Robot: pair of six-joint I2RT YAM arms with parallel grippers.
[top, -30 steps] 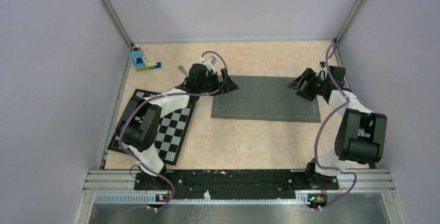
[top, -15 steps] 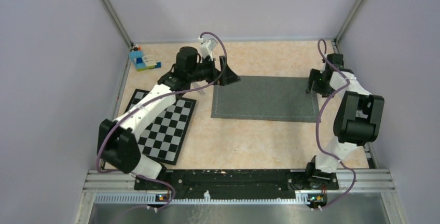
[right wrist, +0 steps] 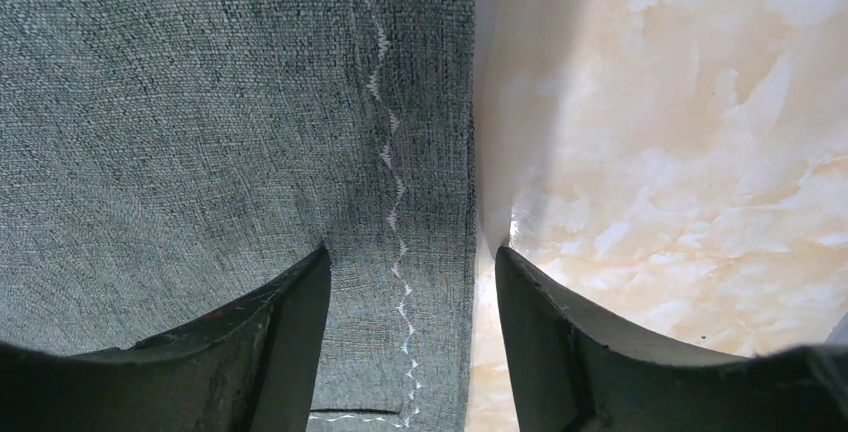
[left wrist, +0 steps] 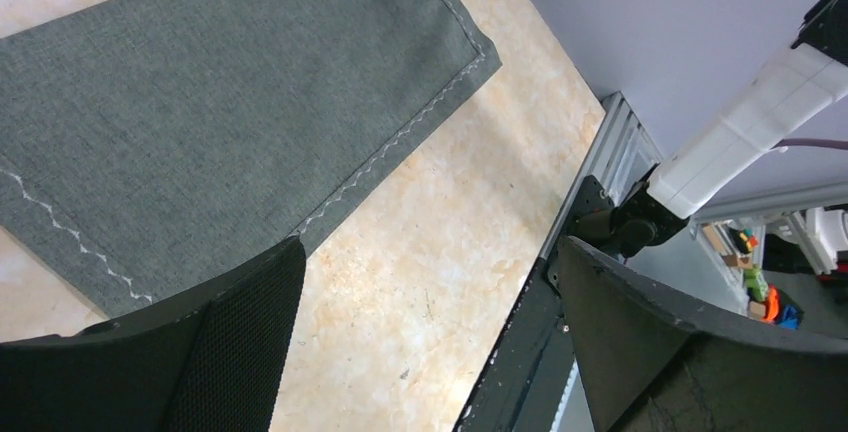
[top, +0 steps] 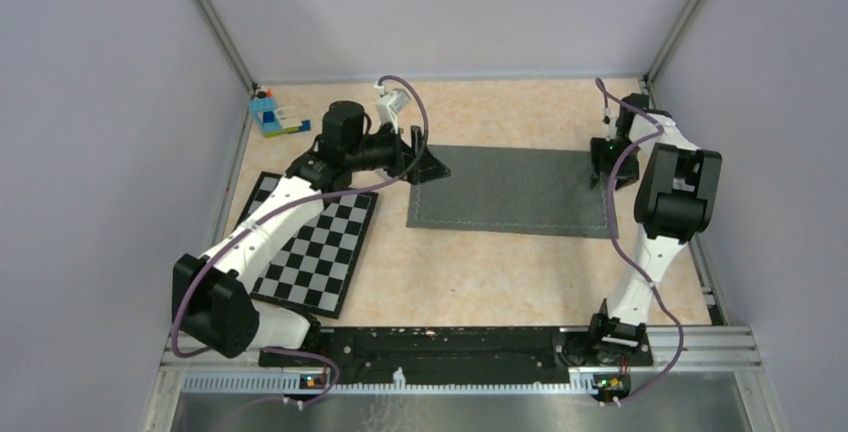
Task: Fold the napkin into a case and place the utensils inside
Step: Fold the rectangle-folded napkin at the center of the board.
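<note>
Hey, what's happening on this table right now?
Two robot arms are working on a dark grey napkin lying flat on the table. The left gripper hangs open by its far left corner, and the right gripper has its open fingers straddling the right hem, nothing pinched yet. A checkered mat and a blue toy-brick block sit to the left.

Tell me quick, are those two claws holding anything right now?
Left gripper: open, holding nothing.
Right gripper: open, straddling the napkin edge, not gripping.
</note>
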